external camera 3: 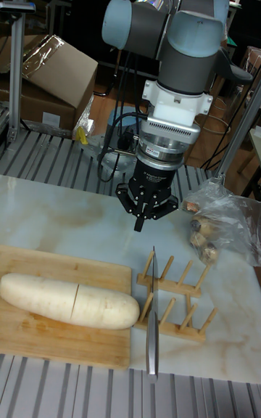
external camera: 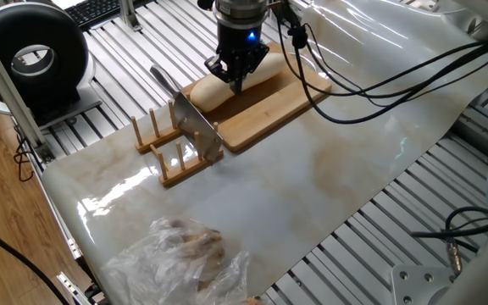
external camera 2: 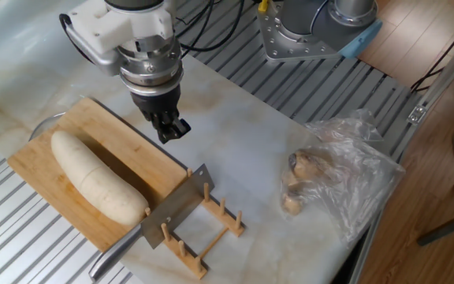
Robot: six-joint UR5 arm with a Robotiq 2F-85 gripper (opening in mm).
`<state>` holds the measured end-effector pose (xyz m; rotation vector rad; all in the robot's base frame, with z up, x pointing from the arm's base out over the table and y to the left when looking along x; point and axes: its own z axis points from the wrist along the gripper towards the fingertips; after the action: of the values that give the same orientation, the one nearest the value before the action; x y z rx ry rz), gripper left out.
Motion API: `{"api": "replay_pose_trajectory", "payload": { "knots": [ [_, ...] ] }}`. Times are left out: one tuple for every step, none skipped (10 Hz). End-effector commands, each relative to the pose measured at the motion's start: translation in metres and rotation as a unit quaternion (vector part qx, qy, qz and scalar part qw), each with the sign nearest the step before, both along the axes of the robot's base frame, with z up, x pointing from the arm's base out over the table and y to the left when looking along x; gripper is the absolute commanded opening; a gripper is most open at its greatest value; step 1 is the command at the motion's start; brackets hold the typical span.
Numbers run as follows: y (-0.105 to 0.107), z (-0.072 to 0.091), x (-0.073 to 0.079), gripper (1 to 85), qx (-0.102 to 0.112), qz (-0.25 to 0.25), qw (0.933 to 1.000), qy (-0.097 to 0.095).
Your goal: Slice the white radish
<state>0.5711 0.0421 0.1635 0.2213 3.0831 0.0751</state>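
The white radish [external camera 2: 97,175] lies lengthwise on the wooden board [external camera 2: 126,154], long and cream-white, with a thin cut line across it in the tall view [external camera 3: 69,300]. My gripper [external camera 2: 170,132] hangs above the board's inner edge, beside the radish and apart from it, fingers shut together with nothing held. It also shows from the other side [external camera: 234,82] and in the tall view [external camera 3: 138,226]. A knife [external camera 2: 176,207] stands in the slots of a wooden rack [external camera 2: 215,225] next to the board's end, with its handle [external camera 2: 117,256] pointing off the table.
A clear plastic bag [external camera 2: 329,177] with brownish contents lies past the rack. The arm's base [external camera 2: 314,28] is at the table's far side and its cables [external camera: 379,80] trail over the mat. A black round device [external camera: 32,55] stands beside the table.
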Motion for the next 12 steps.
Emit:
{"api": "replay_pose_trajectory", "payload": {
  "knots": [
    [0.006,0.003,0.000,1.3,0.013,0.013,0.9998,-0.001],
    [0.003,0.003,0.000,1.3,0.007,0.012,0.9999,-0.001],
    [-0.001,0.002,-0.012,1.3,-0.001,0.008,0.9997,0.023],
    [0.002,0.002,-0.026,1.3,0.005,0.008,0.9988,0.049],
    [-0.002,0.002,-0.028,1.3,-0.001,0.003,0.9986,0.054],
    [-0.002,0.002,-0.025,1.3,-0.003,0.006,0.9989,0.047],
    [-0.003,0.002,-0.021,1.3,-0.004,0.010,0.9991,0.040],
    [-0.006,0.002,-0.023,1.3,-0.010,0.020,0.9988,0.044],
    [0.005,0.003,-0.027,1.3,0.011,0.019,0.9985,0.050],
    [0.004,0.002,-0.026,1.3,0.009,0.029,0.9984,0.048],
    [-0.001,0.002,-0.024,1.3,0.000,0.032,0.9985,0.044],
    [-0.001,0.002,-0.022,1.3,0.001,0.022,0.9988,0.044]
  ]
}}
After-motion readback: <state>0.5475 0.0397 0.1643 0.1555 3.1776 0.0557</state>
